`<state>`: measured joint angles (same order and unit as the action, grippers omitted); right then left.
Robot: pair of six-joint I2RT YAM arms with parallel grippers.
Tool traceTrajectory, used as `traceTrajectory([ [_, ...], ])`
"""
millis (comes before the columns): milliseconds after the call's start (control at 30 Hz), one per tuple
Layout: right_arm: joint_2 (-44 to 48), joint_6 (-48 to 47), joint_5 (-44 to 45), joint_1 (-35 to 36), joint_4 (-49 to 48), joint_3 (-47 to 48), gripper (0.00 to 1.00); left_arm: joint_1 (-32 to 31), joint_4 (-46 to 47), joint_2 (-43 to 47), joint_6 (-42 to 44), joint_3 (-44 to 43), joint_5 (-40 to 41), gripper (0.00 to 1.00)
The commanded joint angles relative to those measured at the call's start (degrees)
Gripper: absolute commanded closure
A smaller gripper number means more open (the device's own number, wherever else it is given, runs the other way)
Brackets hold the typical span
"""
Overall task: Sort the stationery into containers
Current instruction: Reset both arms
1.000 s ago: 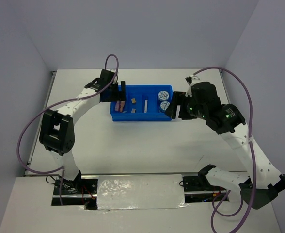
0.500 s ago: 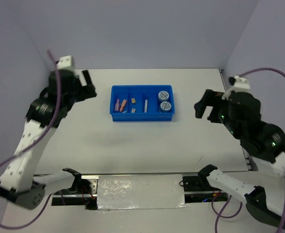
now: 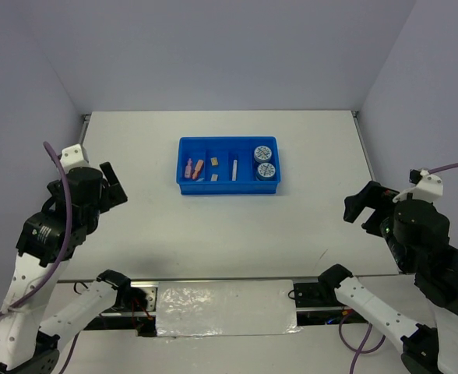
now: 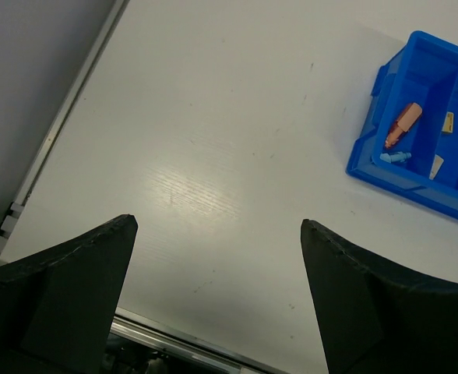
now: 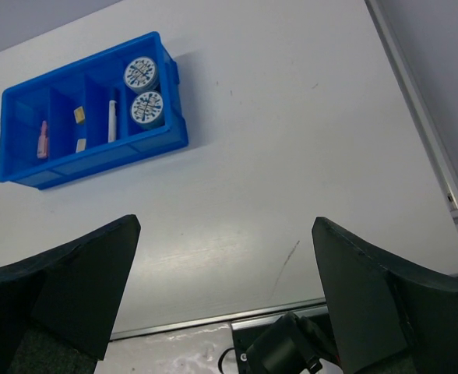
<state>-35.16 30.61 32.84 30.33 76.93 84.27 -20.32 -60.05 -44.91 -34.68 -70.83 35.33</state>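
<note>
The blue tray [image 3: 229, 188] stands at the far middle of the table. Its compartments hold orange and pink capsules [image 3: 194, 167], tan and whitish blocks [image 3: 214, 170], a white pen [image 3: 234, 168] and two round discs [image 3: 265, 160]. My left gripper [image 3: 116, 185] hovers open at the left, well back from the tray, with nothing between its fingers. My right gripper [image 3: 361, 202] hangs open and empty at the right. The left wrist view has the tray's [image 4: 416, 195] left end with an orange capsule [image 4: 404, 125] and a blue capsule [image 4: 395, 158]. In the right wrist view the whole tray [image 5: 96, 161] and the discs [image 5: 143, 90] show.
A metal rail with a silver taped patch [image 3: 225, 308] runs along the near edge between the arm bases. Grey walls close in the table on the left, back and right. A thin dark scratch [image 5: 285, 261] marks the tabletop near the right gripper.
Both arms have pulled back from the tray's ends toward the near edge, left arm to the left, right arm to the right. Both grippers opened wider.
</note>
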Motion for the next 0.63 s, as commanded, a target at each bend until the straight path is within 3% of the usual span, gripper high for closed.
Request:
traceTrajectory([
  [0, 0.3, 0.5, 2.3, -0.2, 1.7, 0.2, 0.00, 0.0, -1.3, 0.2, 0.6, -1.1, 2.8, 0.01],
  [600, -2.5, 0.2, 1.3, -0.2, -1.8, 0.3, 0.00, 0.0, 1.9, -1.9, 0.3, -0.1, 2.6, 0.01],
])
